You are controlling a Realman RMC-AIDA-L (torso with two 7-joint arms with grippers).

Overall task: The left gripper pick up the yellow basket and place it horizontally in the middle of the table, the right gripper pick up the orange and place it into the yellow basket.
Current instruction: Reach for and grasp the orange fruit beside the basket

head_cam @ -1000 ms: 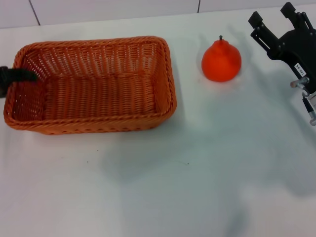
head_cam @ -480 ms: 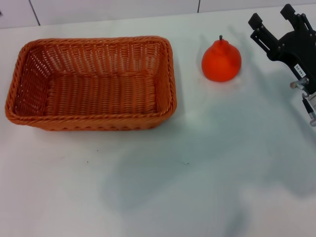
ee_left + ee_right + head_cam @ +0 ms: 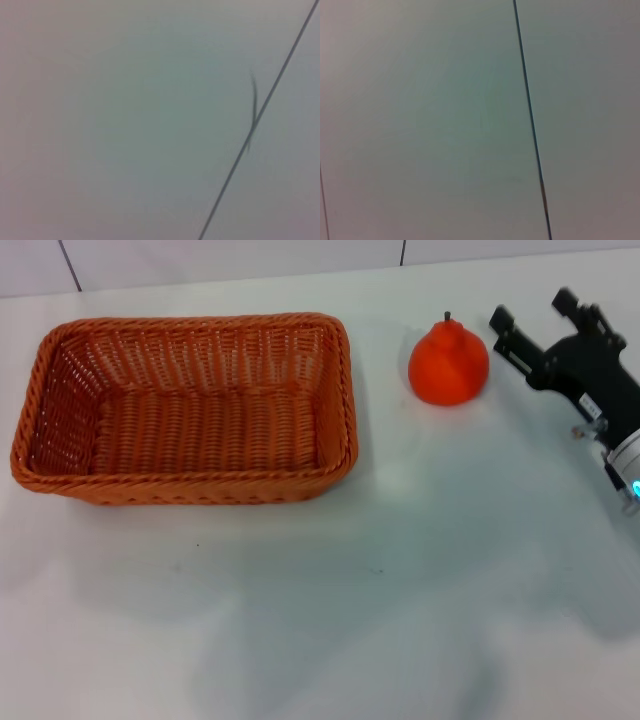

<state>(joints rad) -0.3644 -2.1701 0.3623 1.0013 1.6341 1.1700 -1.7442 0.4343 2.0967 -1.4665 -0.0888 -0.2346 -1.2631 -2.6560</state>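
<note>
The right gripper (image 3: 535, 318) hovers tilted, jaws spread apart, just right of the orange (image 3: 448, 362) on the counter (image 3: 400, 570).

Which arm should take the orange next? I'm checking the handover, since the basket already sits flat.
The right. The right gripper is open beside the orange, on its right; the left gripper is out of view.

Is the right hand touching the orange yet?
Apart. The head view shows bare white table between the open fingers of the right hand and the orange, which sits on the table beside the yellow basket.
</note>
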